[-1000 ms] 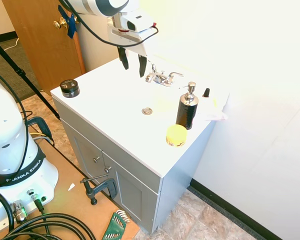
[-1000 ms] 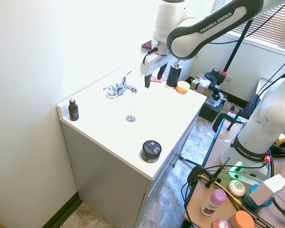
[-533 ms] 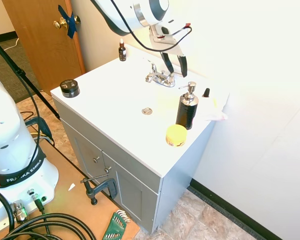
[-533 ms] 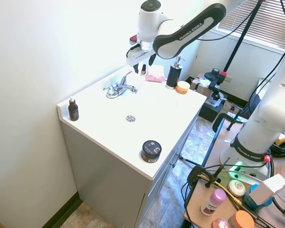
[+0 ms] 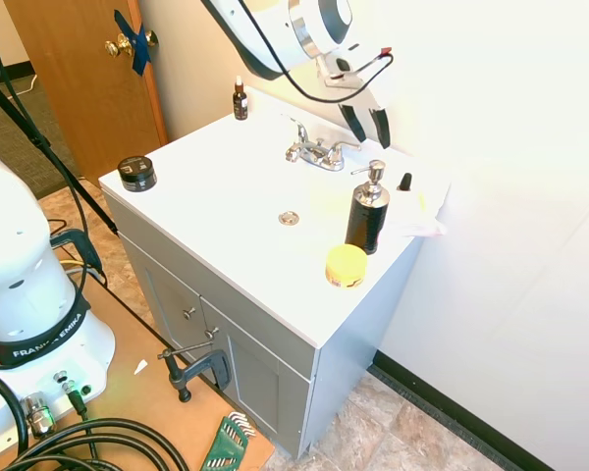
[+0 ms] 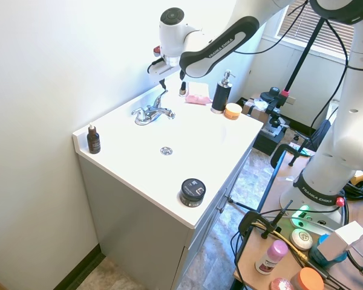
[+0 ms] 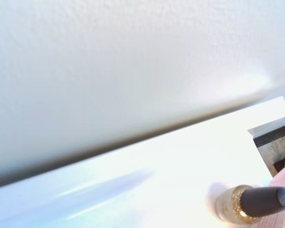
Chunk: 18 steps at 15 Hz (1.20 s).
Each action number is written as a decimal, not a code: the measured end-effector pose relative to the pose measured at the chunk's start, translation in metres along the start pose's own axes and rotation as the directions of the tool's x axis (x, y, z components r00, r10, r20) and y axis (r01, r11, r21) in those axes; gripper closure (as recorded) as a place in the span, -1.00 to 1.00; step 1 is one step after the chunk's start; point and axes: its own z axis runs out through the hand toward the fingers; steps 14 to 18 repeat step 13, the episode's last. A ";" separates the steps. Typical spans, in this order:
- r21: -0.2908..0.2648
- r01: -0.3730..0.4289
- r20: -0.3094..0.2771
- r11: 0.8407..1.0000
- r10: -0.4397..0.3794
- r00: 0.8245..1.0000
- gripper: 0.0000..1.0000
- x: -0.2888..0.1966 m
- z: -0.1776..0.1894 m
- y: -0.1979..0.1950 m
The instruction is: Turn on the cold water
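A chrome faucet with two lever handles stands at the back of the white vanity top; it also shows in the second exterior view as the faucet. My gripper hangs open and empty above the counter's back edge. It is just past the faucet's right-hand lever, close to the wall, and touches nothing. From the other side the gripper sits above and behind the faucet. The wrist view shows wall, the counter's back edge, a glitter nail-polish bottle and part of the pink cloth.
A black soap dispenser, a yellow round tub, a small dark-capped bottle and a pink cloth crowd the right end. A black jar and a brown dropper bottle stand at the left. The drain lies mid-counter.
The gripper has swung from the front left of the faucet over it to its back right, ending near the wall and turned. The faucet levers look unmoved.
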 end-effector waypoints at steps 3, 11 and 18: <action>-0.018 0.015 0.020 1.000 -0.015 1.000 -1.00 -0.014 0.008 0.004; -0.004 0.032 0.191 0.999 -0.030 0.981 -1.00 -0.036 -0.030 0.044; 0.030 0.058 0.241 0.998 -0.064 0.968 -1.00 -0.036 -0.052 0.051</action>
